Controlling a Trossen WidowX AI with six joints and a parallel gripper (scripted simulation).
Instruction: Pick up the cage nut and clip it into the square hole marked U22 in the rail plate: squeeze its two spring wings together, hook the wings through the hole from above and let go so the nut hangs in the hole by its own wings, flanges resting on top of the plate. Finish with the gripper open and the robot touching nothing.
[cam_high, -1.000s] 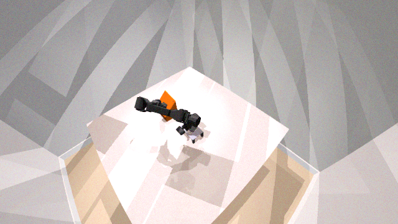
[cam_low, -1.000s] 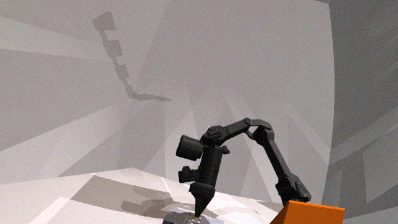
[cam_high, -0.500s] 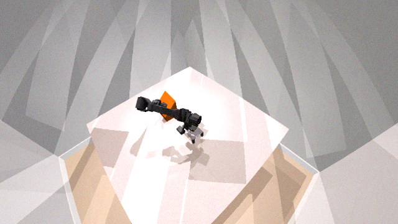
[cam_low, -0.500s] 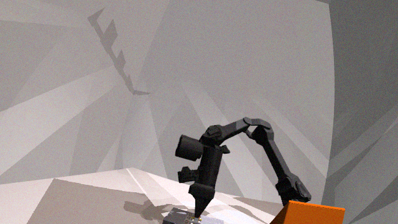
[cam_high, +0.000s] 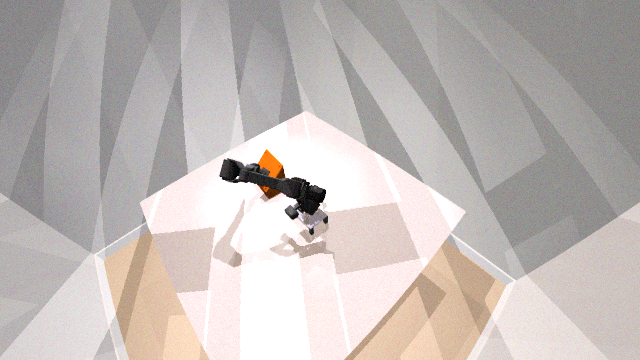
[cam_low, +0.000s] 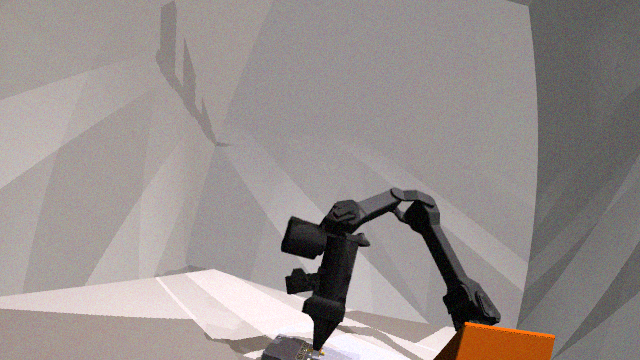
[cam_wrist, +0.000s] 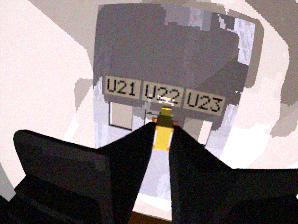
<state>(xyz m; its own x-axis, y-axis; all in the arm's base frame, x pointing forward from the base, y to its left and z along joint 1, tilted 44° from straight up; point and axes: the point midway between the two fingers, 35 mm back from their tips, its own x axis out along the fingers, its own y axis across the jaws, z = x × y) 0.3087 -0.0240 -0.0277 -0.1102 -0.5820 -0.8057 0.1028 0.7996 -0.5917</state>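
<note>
orange block (cam_high: 272, 162) (cam_low: 505, 344) | pale tabletop (cam_high: 370, 240) (cam_low: 125, 295) | tan floor (cam_high: 137, 280)

Three tan labels with black lettering stand in a row on the grey rail plate (cam_wrist: 165, 50), each near a square hole: "U21" (cam_wrist: 121, 87) at the wrist view's left, "U22" (cam_wrist: 162, 93) in the middle, "U23" (cam_wrist: 204, 101) at its right.
</note>
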